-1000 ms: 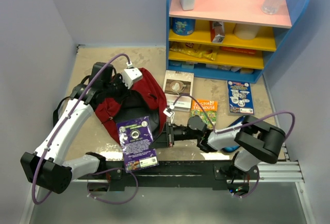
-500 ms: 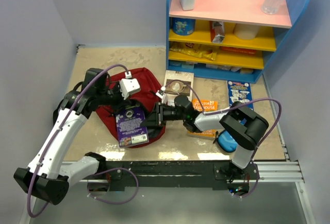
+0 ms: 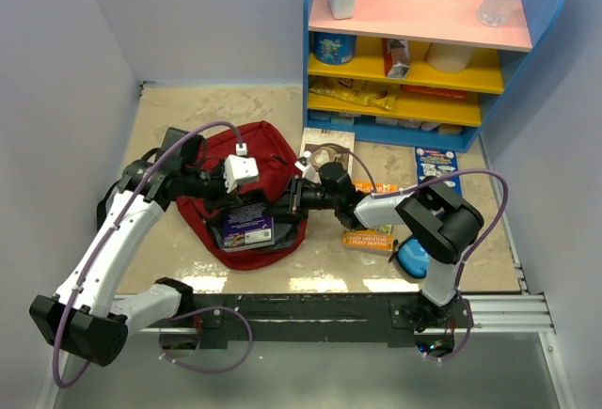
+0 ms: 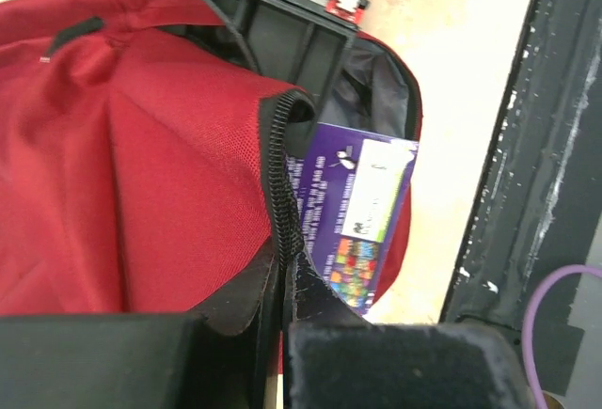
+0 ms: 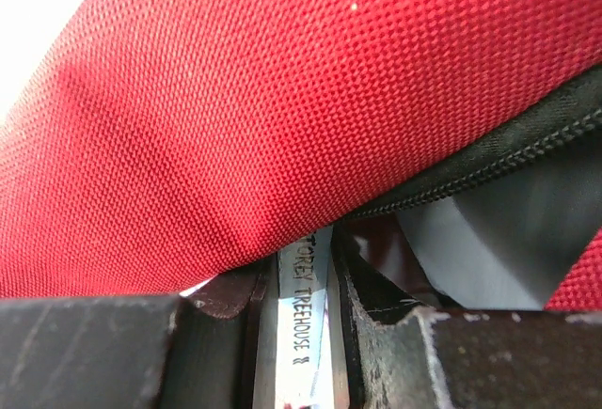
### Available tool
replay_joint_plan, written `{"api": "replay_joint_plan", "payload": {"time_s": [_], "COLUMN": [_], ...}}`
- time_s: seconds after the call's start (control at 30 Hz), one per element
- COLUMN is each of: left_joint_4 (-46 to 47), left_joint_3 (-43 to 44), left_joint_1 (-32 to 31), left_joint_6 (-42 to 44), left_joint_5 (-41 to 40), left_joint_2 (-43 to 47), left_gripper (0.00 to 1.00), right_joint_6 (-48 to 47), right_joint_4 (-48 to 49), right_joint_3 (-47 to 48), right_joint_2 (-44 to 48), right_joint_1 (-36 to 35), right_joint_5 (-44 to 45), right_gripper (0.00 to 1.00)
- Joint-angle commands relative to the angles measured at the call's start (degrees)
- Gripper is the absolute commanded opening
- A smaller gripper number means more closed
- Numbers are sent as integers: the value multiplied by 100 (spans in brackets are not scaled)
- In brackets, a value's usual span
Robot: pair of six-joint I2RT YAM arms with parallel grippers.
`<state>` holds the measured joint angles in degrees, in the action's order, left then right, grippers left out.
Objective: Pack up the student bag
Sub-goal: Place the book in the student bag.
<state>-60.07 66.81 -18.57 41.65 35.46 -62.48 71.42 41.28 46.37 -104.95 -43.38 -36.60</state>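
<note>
Toward the front-left of the bench (image 3: 179, 113), the left gripper (image 4: 273, 322) is clamped on the zippered rim of the student bag (image 3: 268, 146), while the right gripper (image 5: 301, 334) pinches the purple book (image 3: 247, 228) lying inside it.

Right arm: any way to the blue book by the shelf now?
Likely not yet: right gripper is shut on the purple book, partly inside the bag. Blue book itself lies uncovered.
</note>
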Motion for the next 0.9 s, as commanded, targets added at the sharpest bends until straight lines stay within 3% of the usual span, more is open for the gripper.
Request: {"api": "replay_joint_plan", "payload": {"time_s": [0.0, 0.1, 0.4, 0.53, 0.67, 0.77, 0.8, 0.87], "left_joint_4": [-382, -391, -470, -461, -461, -392, -339, -128], "left_joint_3": [166, 271, 430, 456, 456, 430, 378, 298], "left_joint_1": [-50, -51, -59, -68, -77, -68, -77, -68], "left_joint_6": [186, 151, 45, -16, -25, -60, -86, -227], "left_joint_5": [584, 646, 892, 910, 875, 796, 691, 541], "left_joint_2": [-106, -142, -195, -203, -203, -168, -142, -98], "left_gripper": [0, 0, 0, 0, 0, 0, 0, 0], "right_joint_6": [259, 328, 1426, 1349, 937, 409, 121, -127], "right_joint_4": [689, 732, 2885, 2702, 1605, 195, -212, -915], "right_joint_3": [433, 759, 1023, 1575, 1849, 2007, 2086, 2113], "right_joint_2": [97, 36, -904, -1159, -1107, -835, -695, -510], "right_joint_1": [110, 84, -346, -742, -1014, -998, -997, -980], "right_joint_5": [793, 1398, 2806, 3229, 3798, 3854, 3827, 3731], "right_gripper": [0, 0, 0, 0, 2, 33, 54, 75]}}
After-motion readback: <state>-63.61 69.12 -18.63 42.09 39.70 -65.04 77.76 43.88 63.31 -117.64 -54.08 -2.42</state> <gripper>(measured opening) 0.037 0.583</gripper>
